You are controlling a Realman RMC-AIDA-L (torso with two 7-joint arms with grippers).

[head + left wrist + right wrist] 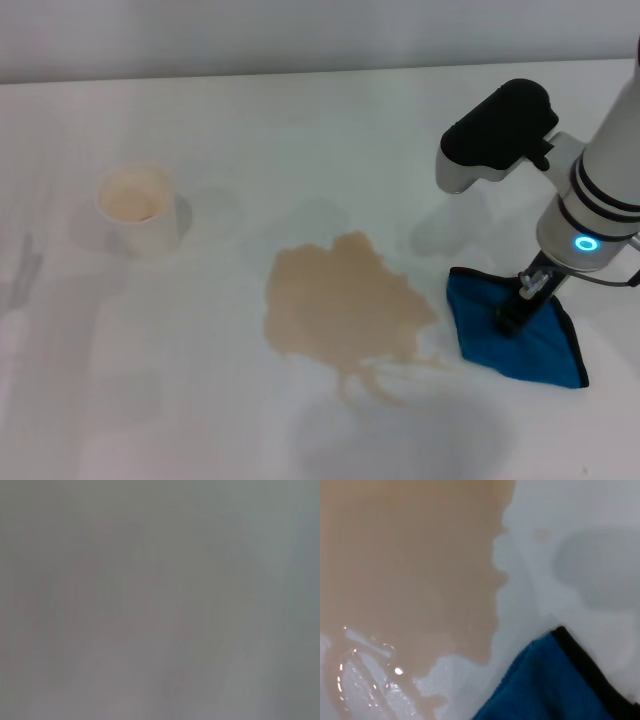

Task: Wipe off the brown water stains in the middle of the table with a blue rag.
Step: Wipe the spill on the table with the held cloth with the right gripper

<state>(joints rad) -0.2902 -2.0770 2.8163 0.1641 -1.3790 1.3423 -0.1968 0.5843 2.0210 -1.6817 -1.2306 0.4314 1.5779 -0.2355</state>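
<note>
The brown water stains (345, 305) form a tan puddle in the middle of the white table (300, 120), with thin runny trails at its near edge. The blue rag (480, 320) lies flat on the table just right of the puddle, its left corner close to the puddle's edge. My right gripper (518, 310) stands on the middle of the rag, fingers down and closing on the cloth. The right wrist view shows the puddle (410, 570) and a black-edged corner of the rag (550, 685), with a strip of white table between them. The left gripper is out of view.
A white paper cup (140, 208) with a beige inside stands at the left of the table, well apart from the puddle. The left wrist view shows only a plain grey blur.
</note>
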